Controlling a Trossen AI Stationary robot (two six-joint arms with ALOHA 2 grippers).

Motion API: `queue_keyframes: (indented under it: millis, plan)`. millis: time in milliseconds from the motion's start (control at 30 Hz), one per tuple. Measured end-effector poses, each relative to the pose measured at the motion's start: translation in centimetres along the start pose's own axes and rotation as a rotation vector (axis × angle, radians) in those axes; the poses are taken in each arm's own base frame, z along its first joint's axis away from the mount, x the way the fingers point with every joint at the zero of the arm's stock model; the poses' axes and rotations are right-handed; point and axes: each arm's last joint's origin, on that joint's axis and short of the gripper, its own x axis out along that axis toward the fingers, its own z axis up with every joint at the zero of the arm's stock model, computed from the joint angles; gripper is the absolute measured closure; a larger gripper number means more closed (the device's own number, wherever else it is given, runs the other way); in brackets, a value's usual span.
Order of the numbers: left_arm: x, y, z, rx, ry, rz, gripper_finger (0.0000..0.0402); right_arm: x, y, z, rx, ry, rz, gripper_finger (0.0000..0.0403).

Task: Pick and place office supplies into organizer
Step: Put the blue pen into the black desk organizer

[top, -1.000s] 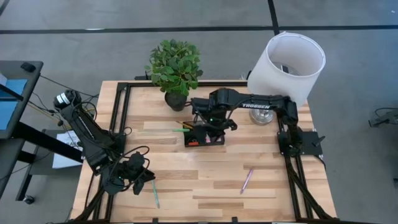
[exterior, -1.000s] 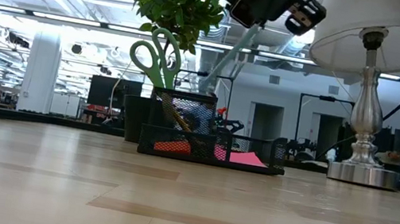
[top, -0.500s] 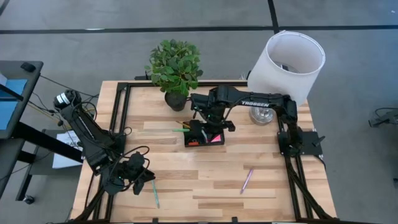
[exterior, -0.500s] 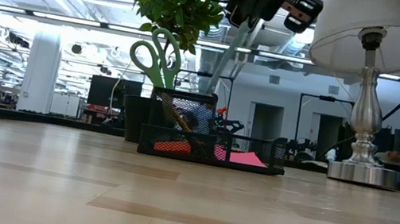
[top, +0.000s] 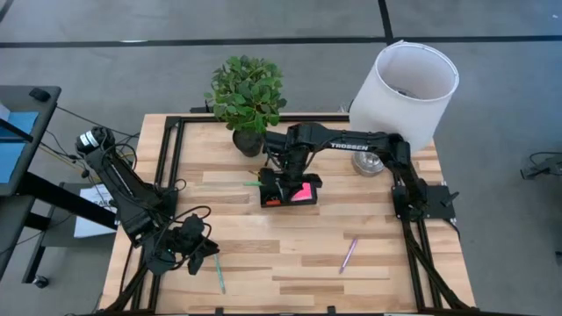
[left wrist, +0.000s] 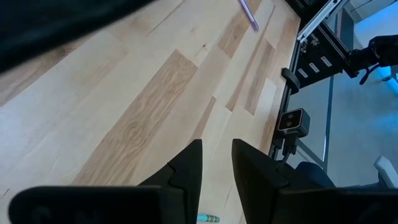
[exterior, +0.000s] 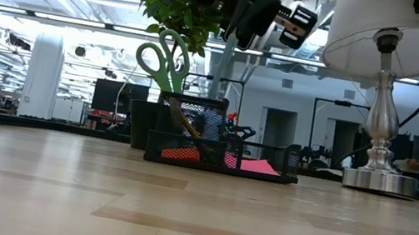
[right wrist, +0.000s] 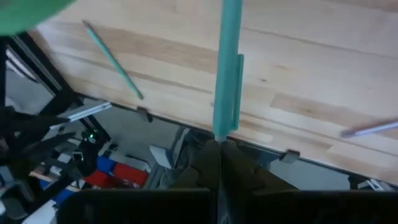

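The black mesh organizer (top: 288,193) stands mid-table. It holds green-handled scissors (exterior: 164,58) upright in its cup, a pink sticky pad (exterior: 252,165) and red bits (exterior: 179,152). My right gripper (exterior: 240,31) hovers above it, shut on a teal pen (exterior: 224,65). The pen's lower end drops out of sight behind the cup's rim. A teal pencil (top: 218,274) and a purple pen (top: 349,254) lie flat on the near part of the table. My left gripper (left wrist: 216,158) waits at the near left corner, slightly open and with nothing between its fingers. My right gripper pinches the teal pen by its upper end (right wrist: 217,132) between its two shut fingers. The pen runs on in line with the fingers, which slant down from above. It hangs nearly upright below them, clip side (right wrist: 238,81) showing, clear of the table.
A potted plant (top: 248,96) stands just behind the organizer. A lamp with a white shade (top: 406,79) and a metal base (exterior: 376,182) stands at the far right. Black frame rails (top: 171,167) run along the table's edges. Bare wood lies between the organizer and the near edge.
My right gripper has moved toward the table's left and down over the organizer, rolling as it went. The teal pen it carries has swung from a slant to nearly upright above the cup. The gripper has stayed shut.
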Motion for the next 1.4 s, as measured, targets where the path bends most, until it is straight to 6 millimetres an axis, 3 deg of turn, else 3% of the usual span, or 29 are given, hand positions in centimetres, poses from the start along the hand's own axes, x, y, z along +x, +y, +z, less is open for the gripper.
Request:
queue_keyframes:
  millis: [433,1033,1400]
  plan:
    - [0.0,0.0,0.0,-0.001,-0.001,-0.002,0.0322,-1.3,0.2,1.7,-0.026,-0.038,0.068,0.0394]
    - [0.0,0.0,0.0,-0.002,-0.002,-0.002,0.0322,-3.8,-1.1,3.8,0.012,0.073,0.124,0.0386]
    - [0.0,0.0,0.0,-0.002,-0.002,-0.002,0.0322,-4.1,-1.2,4.2,0.021,0.047,0.124,0.0386]
